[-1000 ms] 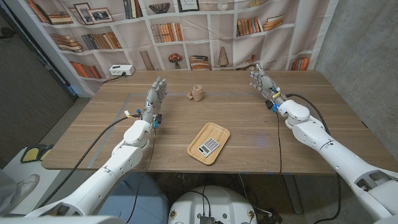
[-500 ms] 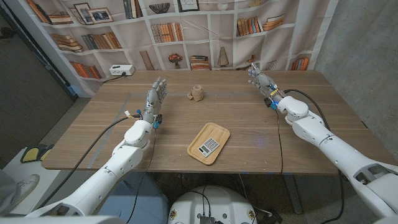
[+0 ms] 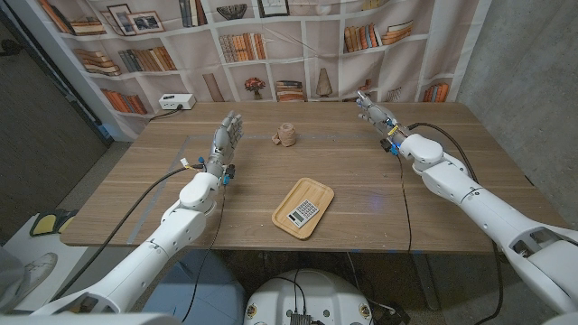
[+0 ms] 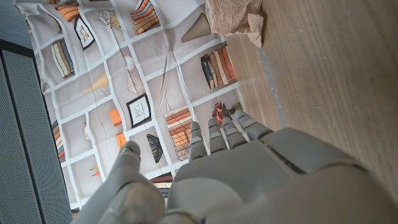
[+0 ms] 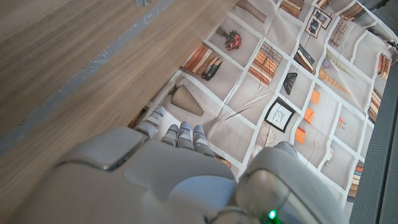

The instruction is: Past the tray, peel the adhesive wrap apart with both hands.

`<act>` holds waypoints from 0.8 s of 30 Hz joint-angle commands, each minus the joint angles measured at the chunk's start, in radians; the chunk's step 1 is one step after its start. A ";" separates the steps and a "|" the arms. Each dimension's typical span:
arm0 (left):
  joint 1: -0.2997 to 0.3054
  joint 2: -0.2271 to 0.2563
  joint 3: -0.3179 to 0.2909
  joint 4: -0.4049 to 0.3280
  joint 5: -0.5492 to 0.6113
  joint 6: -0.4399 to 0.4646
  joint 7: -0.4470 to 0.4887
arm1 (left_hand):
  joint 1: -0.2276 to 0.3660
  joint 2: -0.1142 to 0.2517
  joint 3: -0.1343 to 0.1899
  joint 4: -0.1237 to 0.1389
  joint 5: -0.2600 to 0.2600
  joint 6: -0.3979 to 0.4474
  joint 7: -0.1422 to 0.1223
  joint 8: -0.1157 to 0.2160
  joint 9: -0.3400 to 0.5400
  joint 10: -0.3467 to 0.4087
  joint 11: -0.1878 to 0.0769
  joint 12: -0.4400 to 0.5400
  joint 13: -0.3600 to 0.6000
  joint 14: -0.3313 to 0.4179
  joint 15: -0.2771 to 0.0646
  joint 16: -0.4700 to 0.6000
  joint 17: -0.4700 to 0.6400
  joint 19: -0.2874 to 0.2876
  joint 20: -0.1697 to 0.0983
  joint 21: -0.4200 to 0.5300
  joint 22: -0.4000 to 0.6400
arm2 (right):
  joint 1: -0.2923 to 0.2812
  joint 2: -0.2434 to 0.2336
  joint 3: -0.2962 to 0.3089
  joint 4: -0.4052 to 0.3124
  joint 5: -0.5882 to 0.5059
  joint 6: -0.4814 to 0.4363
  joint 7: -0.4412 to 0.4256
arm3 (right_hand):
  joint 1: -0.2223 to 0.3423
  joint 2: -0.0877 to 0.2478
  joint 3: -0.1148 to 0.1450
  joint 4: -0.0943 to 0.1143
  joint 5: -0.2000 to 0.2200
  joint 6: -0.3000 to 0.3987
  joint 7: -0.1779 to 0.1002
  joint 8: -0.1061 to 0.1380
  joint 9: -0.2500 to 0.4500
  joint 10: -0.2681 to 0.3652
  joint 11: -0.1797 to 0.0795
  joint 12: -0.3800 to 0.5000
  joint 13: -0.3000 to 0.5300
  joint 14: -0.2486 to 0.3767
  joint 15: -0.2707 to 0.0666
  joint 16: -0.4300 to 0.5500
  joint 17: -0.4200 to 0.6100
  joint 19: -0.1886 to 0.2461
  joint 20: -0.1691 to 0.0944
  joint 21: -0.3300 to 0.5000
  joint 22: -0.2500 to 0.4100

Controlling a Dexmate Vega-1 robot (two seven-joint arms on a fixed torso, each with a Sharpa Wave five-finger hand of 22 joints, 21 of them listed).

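Note:
A small tan roll of adhesive wrap (image 3: pixel 286 135) stands on the table past the wooden tray (image 3: pixel 304 208), and its frayed edge shows in the left wrist view (image 4: pixel 233 17). My left hand (image 3: pixel 226 140) is upright on the left, apart from the roll, fingers straight and empty. My right hand (image 3: pixel 374 111) is at the far right of the table, well away from the roll, fingers extended and holding nothing. Both wrist views show the backs of the hands (image 4: pixel 236 174) (image 5: pixel 168 168) with nothing in them.
The tray holds a small calculator-like object (image 3: pixel 303 212). A white box (image 3: pixel 176 102) sits at the far left table corner. A bookshelf-print backdrop (image 3: pixel 271 45) hangs behind the table. Cables run along both arms.
My right hand has moved farther back and slightly left toward the table's far edge. The left hand, roll and tray have not moved.

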 commanded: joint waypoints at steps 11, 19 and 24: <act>0.010 0.020 -0.006 -0.010 -0.022 0.007 -0.031 | 0.008 0.003 0.006 -0.004 0.005 -0.006 0.004 -0.004 0.001 0.000 0.001 -0.006 0.003 0.001 0.004 -0.003 0.002 0.006 0.001 0.004 0.003 | 0.005 -0.023 -0.035 -0.143 -0.110 -0.148 -0.097 | 0.018 -0.004 -0.002 -0.013 0.002 0.003 0.008 0.007 0.003 0.005 0.006 0.012 0.000 -0.042 0.007 0.012 0.001 0.006 0.006 0.011 0.001; 0.021 0.024 -0.012 -0.012 -0.025 -0.004 -0.032 | 0.007 0.003 0.006 -0.004 0.005 -0.006 0.003 -0.004 0.002 0.000 0.002 -0.006 0.003 0.002 0.003 -0.003 0.002 0.005 0.001 0.004 0.003 | 0.011 -0.028 -0.038 -0.175 -0.110 -0.201 -0.099 | 0.021 -0.004 -0.001 -0.015 0.001 0.002 0.009 0.007 0.003 0.003 0.007 0.012 0.000 -0.045 0.010 0.011 0.001 0.007 0.006 0.012 0.001; 0.017 0.029 -0.015 -0.004 -0.026 -0.012 -0.045 | 0.007 0.004 0.006 -0.004 0.005 -0.007 0.004 -0.005 0.002 -0.001 0.001 -0.007 0.003 0.002 0.004 -0.003 0.002 0.005 0.002 0.004 0.003 | 0.013 -0.034 -0.040 -0.207 -0.114 -0.246 -0.108 | 0.024 -0.003 0.000 -0.017 0.001 0.000 0.010 0.006 0.003 -0.001 0.009 0.011 -0.001 -0.048 0.011 0.011 0.000 0.007 0.007 0.012 0.000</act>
